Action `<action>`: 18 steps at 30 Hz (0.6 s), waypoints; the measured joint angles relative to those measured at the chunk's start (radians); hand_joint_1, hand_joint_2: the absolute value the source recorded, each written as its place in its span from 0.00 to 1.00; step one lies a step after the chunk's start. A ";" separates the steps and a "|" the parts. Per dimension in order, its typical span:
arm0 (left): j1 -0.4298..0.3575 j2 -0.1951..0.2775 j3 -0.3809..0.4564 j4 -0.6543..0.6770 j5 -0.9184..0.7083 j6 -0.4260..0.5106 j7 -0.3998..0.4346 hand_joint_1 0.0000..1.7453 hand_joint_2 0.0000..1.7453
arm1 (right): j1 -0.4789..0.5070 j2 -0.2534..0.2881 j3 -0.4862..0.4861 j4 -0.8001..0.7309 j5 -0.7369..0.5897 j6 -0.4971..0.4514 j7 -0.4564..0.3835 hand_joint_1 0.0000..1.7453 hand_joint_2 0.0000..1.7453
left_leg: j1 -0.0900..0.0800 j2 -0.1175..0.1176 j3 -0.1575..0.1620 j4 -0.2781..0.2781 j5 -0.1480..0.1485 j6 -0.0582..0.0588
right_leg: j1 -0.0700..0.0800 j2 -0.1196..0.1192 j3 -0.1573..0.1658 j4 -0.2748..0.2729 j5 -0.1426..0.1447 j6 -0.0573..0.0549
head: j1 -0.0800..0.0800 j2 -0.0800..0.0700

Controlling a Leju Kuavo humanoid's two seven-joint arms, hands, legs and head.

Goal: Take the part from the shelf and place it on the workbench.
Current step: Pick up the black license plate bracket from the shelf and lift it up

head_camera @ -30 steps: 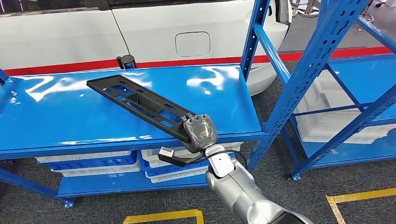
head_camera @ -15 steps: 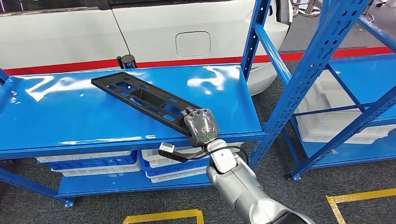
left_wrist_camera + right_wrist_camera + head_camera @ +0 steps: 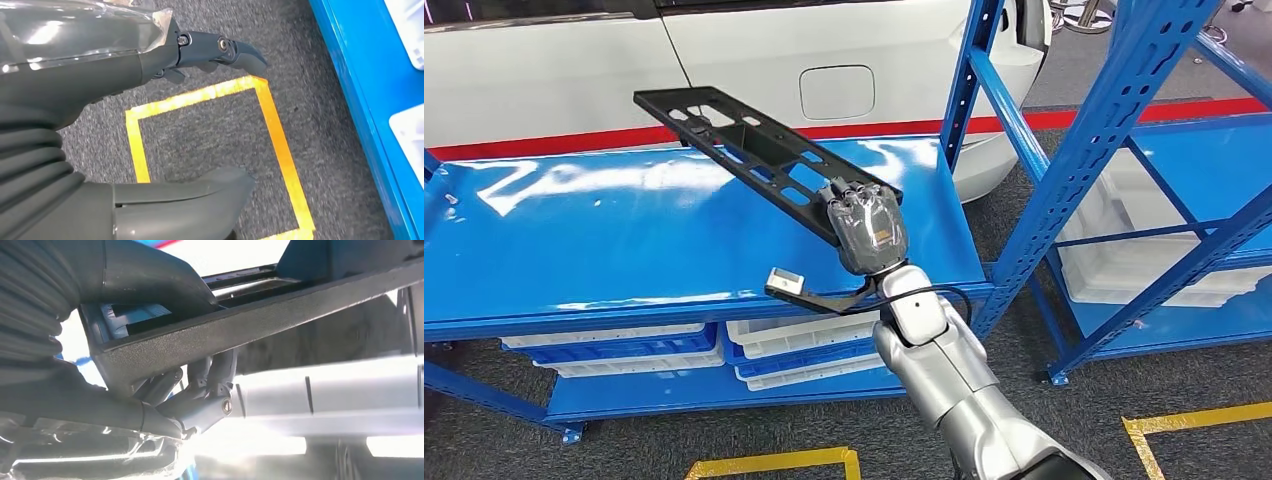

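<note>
A long black perforated plastic part [image 3: 744, 145] hangs tilted in the air above the blue shelf board [image 3: 624, 230], its far end raised toward the white car. My right hand [image 3: 865, 228] grips its near end; in the right wrist view the thumb lies on top of the part [image 3: 260, 320] and the dark fingers [image 3: 200, 390] curl beneath it. My left hand [image 3: 150, 125] hangs over the grey floor with thumb and fingers apart and nothing between them.
Blue shelf uprights [image 3: 969, 80] stand just right of my right hand, with a second blue rack [image 3: 1184, 180] further right. White bins [image 3: 814, 345] sit on the lower shelf. A white car [image 3: 724, 60] is behind. Yellow tape [image 3: 280, 150] marks the grey floor.
My right hand has lifted the part off the shelf board and carried it straight up; a second ago it lay flat on the board.
</note>
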 joint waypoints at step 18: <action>-0.001 0.000 0.000 0.000 -0.013 0.013 -0.018 0.00 1.00 | 0.000 -0.053 0.003 -0.234 -0.002 0.013 0.001 1.00 1.00 | 0.000 0.000 -0.002 0.000 0.000 0.000 | 0.000 0.000 -0.002 0.000 0.000 0.000 | 0.000 0.000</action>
